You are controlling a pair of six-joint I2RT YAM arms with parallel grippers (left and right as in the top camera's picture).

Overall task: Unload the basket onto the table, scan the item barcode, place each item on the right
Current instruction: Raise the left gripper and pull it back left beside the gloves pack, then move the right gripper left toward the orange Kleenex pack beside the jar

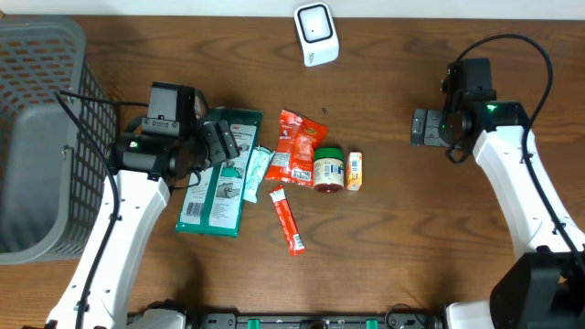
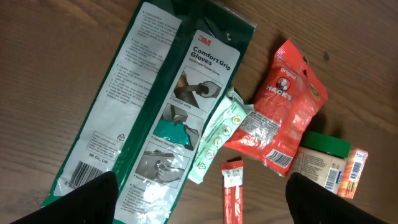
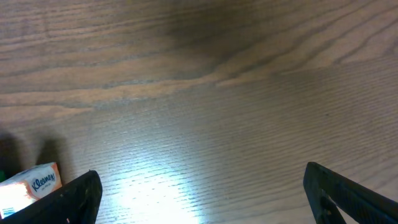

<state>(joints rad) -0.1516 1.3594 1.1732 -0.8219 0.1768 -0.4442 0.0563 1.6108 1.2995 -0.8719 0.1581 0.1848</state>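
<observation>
Several items lie mid-table: a green 3M gloves pack (image 1: 218, 187) (image 2: 155, 106), a pale green sachet (image 1: 256, 172) (image 2: 221, 137), a red snack bag (image 1: 297, 146) (image 2: 283, 106), a green-lidded jar (image 1: 329, 170) (image 2: 320, 158), a small orange candy pack (image 1: 355, 171) (image 3: 31, 186) and a red stick sachet (image 1: 289, 219) (image 2: 232, 196). A white barcode scanner (image 1: 316, 35) stands at the back. My left gripper (image 1: 219, 139) (image 2: 202, 199) hovers open over the gloves pack's upper end, holding nothing. My right gripper (image 1: 422, 127) (image 3: 199, 193) is open above bare wood, right of the items.
A grey mesh basket (image 1: 41, 137) fills the far left of the table, close beside my left arm. Bare wooden tabletop (image 1: 402, 228) stretches between the item cluster and my right arm.
</observation>
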